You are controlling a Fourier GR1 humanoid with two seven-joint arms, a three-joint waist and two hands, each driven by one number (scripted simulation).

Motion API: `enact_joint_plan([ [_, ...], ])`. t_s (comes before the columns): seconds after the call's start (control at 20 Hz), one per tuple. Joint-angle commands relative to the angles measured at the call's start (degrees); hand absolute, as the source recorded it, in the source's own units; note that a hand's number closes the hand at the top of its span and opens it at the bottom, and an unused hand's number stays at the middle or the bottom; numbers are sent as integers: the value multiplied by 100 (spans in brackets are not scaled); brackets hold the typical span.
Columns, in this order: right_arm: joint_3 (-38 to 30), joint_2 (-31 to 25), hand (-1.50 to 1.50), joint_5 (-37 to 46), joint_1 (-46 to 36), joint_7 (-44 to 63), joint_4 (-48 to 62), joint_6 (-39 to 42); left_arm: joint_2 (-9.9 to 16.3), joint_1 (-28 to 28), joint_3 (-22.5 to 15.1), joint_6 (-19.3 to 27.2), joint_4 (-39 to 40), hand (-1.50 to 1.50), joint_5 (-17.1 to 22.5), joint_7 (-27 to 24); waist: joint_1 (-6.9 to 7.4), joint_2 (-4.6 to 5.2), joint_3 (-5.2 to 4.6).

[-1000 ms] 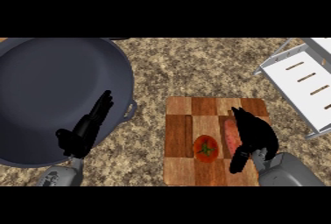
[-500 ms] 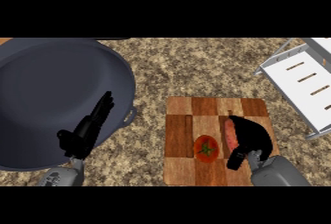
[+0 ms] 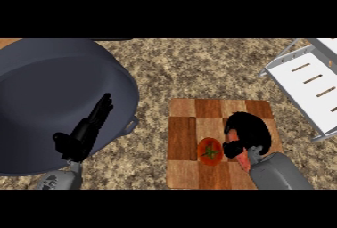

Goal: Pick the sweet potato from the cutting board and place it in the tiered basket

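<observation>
Head view shows the right hand (image 3: 248, 132) arched over the cutting board (image 3: 220, 143), fingers curled round the sweet potato (image 3: 244, 159) beside a tomato (image 3: 210, 151), while the left hand (image 3: 87, 129) rests straight-fingered over the pot (image 3: 46, 98), tiered basket (image 3: 314, 91) far right.

One view only, from the head, looking steeply down on the counter (image 3: 197, 67). Forearms enter from the near edge. Cutting board (image 3: 197, 173) sits near centre-right, large pot (image 3: 46, 89) fills the left, tiered basket (image 3: 309, 98) cut off far right.
</observation>
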Motion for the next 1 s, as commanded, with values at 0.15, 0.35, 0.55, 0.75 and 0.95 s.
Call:
enact_joint_plan([
  [0.15, -140, 395, 150, 639, 138, 9, -390, 124, -137, -286, 240, -152, 477, 0, -150, -133, -18, 1, 1],
  [0.35, -1261, -744, 150, 566, 1331, 450, -711, -596, -143, 76, 228, 177, 34, 0, -135, 110, -423, -69, 3],
  [0.55, -2793, -1602, 150, 426, 2154, 725, -425, -1178, 46, 293, 482, 243, -30, 0, -84, -8, -849, -125, 10],
  [0.75, -3923, -1699, 150, -153, 2827, 339, -1294, -1978, 82, 425, 463, 54, -81, 0, 15, -30, -671, -130, -2],
  [0.95, -4633, -1426, 150, -859, 2836, -70, -2319, -2454, 21, 346, 370, 93, -129, 0, -65, 0, -502, -113, -1],
])
